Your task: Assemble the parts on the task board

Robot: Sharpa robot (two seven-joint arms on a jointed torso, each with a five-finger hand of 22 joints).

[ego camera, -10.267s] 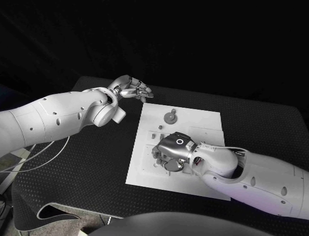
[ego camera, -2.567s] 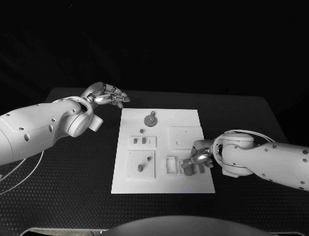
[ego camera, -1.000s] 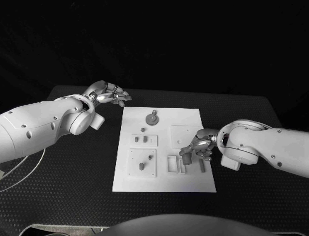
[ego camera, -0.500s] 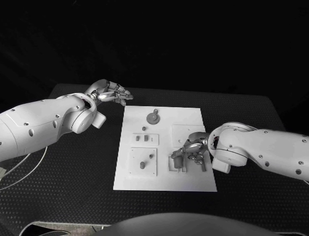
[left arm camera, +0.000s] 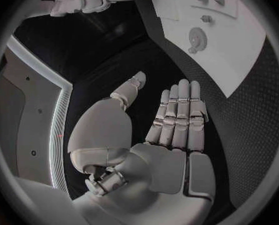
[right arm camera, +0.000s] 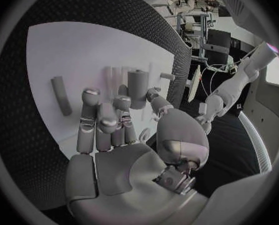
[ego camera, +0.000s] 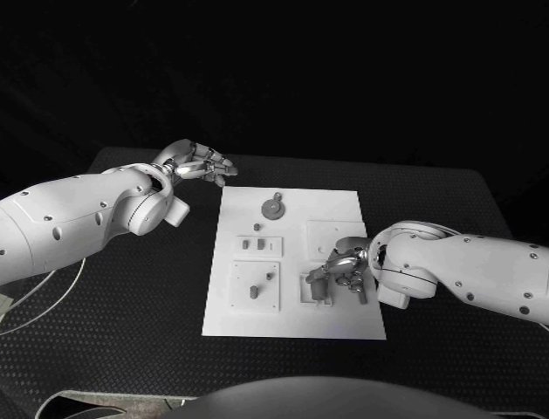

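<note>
Right hand point(ego camera: 345, 264), fingers loosely curled, holds a short grey cylinder point(right arm camera: 137, 88) on the task board point(ego camera: 337, 319): probably light, rigid, slick; pinch its sides.

The flat white rectangular task board point(ego camera: 350, 319) lies mid-table, bearing a grey gear-like disc point(ego camera: 273, 209) near its far edge, small grey pegs point(ego camera: 257, 291) in raised square plates, and a grey cylinder point(right arm camera: 137, 88) on its side.
</note>
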